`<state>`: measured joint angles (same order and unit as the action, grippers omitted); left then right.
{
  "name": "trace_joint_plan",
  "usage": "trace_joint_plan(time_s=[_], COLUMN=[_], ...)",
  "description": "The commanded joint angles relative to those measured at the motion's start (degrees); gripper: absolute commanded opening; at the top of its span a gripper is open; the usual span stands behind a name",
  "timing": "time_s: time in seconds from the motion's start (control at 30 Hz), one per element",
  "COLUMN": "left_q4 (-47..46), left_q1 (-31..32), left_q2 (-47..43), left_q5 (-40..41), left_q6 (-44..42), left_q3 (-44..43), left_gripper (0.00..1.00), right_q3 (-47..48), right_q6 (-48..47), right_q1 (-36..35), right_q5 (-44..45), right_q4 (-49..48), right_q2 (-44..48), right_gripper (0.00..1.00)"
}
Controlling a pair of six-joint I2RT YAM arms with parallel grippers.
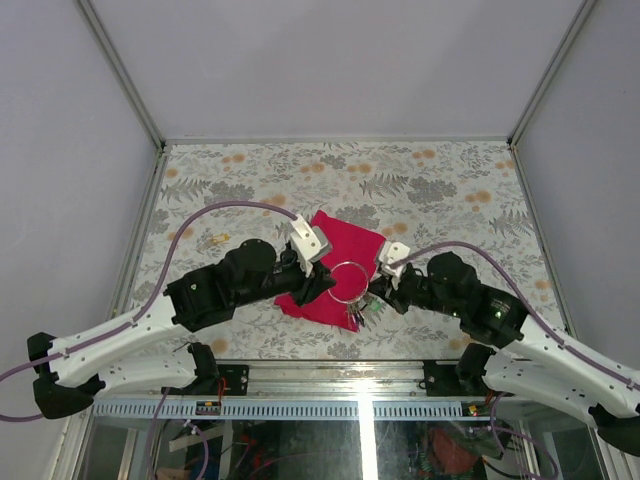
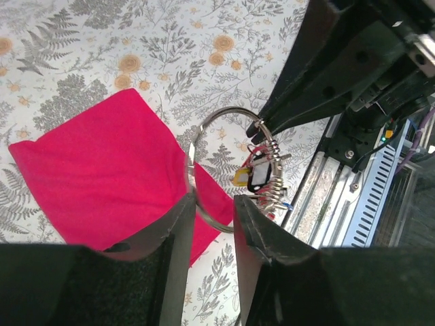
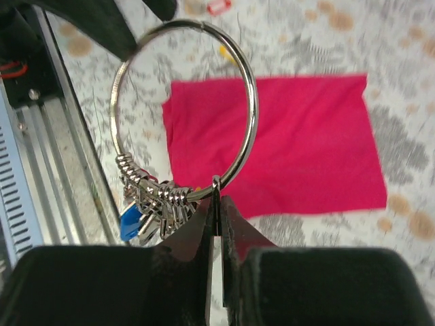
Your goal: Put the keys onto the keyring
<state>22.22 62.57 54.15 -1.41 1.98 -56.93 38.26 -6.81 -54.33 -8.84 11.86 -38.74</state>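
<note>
The keyring (image 3: 253,115), hung with a bunch of keys and tags (image 3: 153,204), is held between the two grippers at the centre of the top view, over the lower right edge of the magenta cloth (image 3: 306,136). Its wire is pinched tight by the right gripper (image 3: 216,204), while the left gripper (image 2: 214,204) is set around it with jaws apart. No loose key is held. A small red object (image 3: 216,7), possibly one, is seen blurred on the bench (image 1: 420,180), so threading is judged not yet begun.

Soft, even, bright light throughout, with only faint shadows. In the right wrist view the keyring (image 3: 158,189) is sharp and glinting, while the magenta cloth (image 3: 306,142) behind it is blurred. The overhead view has a white glare streak at bottom centre.
</note>
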Motion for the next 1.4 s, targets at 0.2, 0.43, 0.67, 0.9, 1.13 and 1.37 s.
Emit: trace_joint_plan(time_s=[0.2,0.43,0.67,0.9,1.13,1.37], left_q4=[-7.63,-15.85,-28.52,-37.84,-40.92,-42.96], left_q1=[-0.25,-0.19,-0.16,0.47,2.98,4.67], left_q2=[-4.27,-8.13,-6.87,-6.13,-5.47,-5.66], left_q5=[3.94,4.52,1.68,-0.97,-1.27,-0.65], left_q6=[2.54,5.61,7.99,3.49,-2.62,-2.79], left_q3=[4.65,11.44,17.45,21.03,22.27,22.01], left_gripper=[0.48,0.62,0.73,0.72,0.7,0.7], right_q3=[17.66,25.36,30.84,35.09,38.19,41.81], right_q6=[10.81,14.89,19.76,22.91,23.76,23.61], right_q1=[0.25,0.26,0.26,0.24,0.26,0.24], right_q5=[6.32,4.26,-1.95,-7.9,-10.76,-7.29], right_q4=[28.86,36.83,41.86,44.95,45.81,50.72], right_q2=[-13.24,-19.2,-22.25,-24.27,-26.22,-29.38], right_gripper=[0.0,0.0,0.0,0.0,0.0,0.0])
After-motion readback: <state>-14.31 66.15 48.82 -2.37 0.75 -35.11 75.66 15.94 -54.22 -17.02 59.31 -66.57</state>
